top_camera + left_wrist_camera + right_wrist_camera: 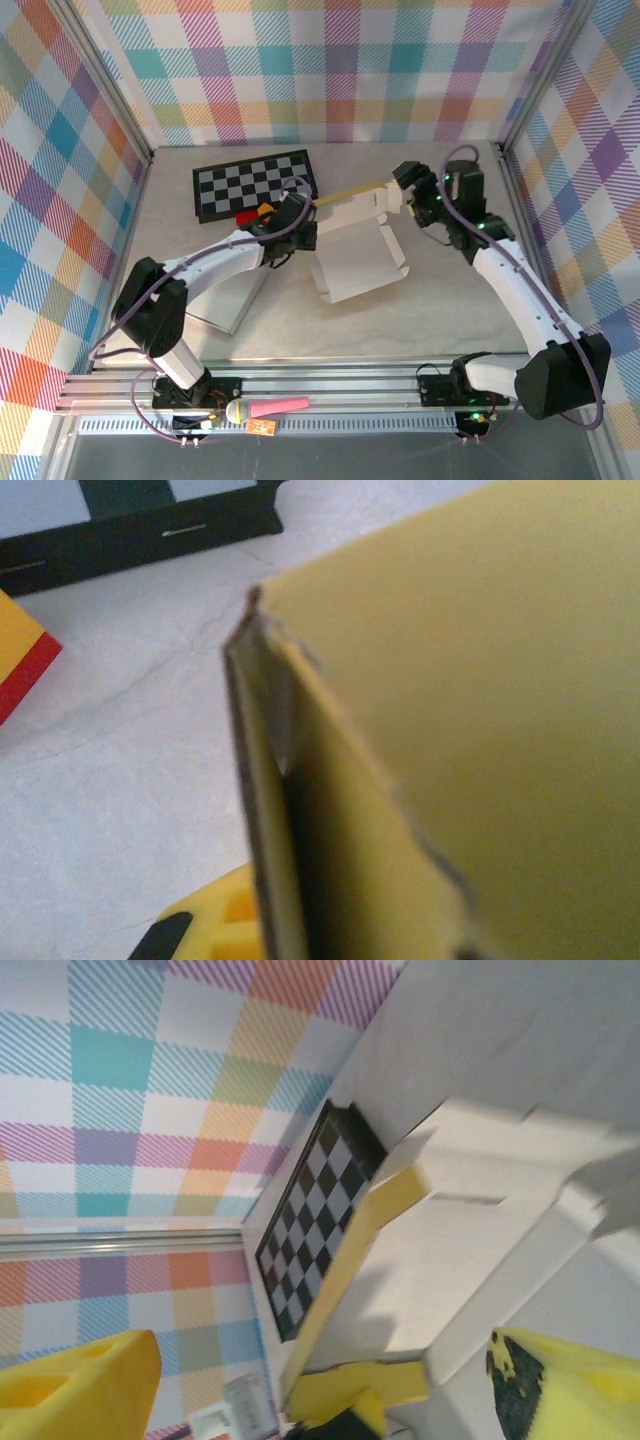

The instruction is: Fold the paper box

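The paper box [355,265] lies half folded in the middle of the table, white inside and yellow outside. Its long back wall stands raised between the two arms. My left gripper [297,215] is at the wall's left end. In the left wrist view the yellow cardboard [480,680] is very close, its doubled edge running down beside one yellow finger [215,925]; the other finger is hidden behind it. My right gripper [403,190] is at the wall's right end, its jaws wide apart, with the box [480,1250] ahead between the fingers [80,1390].
A black and white chessboard [255,185] lies behind the box at back left, with a red and yellow block [255,212] by its front edge. A flat white sheet [235,305] lies under the left arm. Plaid walls enclose the table.
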Robot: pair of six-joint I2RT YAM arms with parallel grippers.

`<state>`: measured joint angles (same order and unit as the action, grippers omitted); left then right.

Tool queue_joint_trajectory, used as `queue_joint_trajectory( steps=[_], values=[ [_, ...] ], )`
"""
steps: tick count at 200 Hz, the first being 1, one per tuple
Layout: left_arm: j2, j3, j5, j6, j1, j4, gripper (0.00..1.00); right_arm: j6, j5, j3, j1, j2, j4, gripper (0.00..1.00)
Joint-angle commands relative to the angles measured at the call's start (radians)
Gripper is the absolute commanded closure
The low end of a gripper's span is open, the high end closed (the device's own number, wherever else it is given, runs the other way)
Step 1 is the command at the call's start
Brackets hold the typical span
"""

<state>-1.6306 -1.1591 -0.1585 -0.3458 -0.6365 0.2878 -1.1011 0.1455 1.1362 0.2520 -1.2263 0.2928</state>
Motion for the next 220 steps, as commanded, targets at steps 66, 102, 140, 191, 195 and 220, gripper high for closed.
queue_joint_trajectory(
  steps=[66, 102, 140, 191, 195, 220],
  values=[
    [-0.026, -0.112, 0.422, 0.090, 0.123, 0.082, 1.00, 0.053, 0.168, 0.165, -0.101, -0.130, 0.332, 0.27],
    [-0.031, -0.117, 0.437, 0.076, 0.123, 0.082, 1.00, 0.014, 0.092, 0.160, -0.075, -0.119, 0.303, 0.17],
    [-0.052, -0.153, 0.474, 0.070, 0.123, 0.115, 1.00, 0.048, 0.066, 0.096, -0.081, -0.088, 0.250, 0.28],
    [-0.050, -0.158, 0.482, 0.075, 0.123, 0.137, 1.00, 0.171, 0.065, 0.204, -0.087, -0.121, 0.317, 0.23],
    [-0.049, -0.158, 0.481, 0.074, 0.123, 0.137, 1.00, 0.165, 0.072, 0.207, -0.087, -0.126, 0.320, 0.22],
    [-0.049, -0.164, 0.476, 0.071, 0.123, 0.138, 1.00, 0.111, 0.099, 0.203, -0.076, -0.143, 0.313, 0.22]
  ],
)
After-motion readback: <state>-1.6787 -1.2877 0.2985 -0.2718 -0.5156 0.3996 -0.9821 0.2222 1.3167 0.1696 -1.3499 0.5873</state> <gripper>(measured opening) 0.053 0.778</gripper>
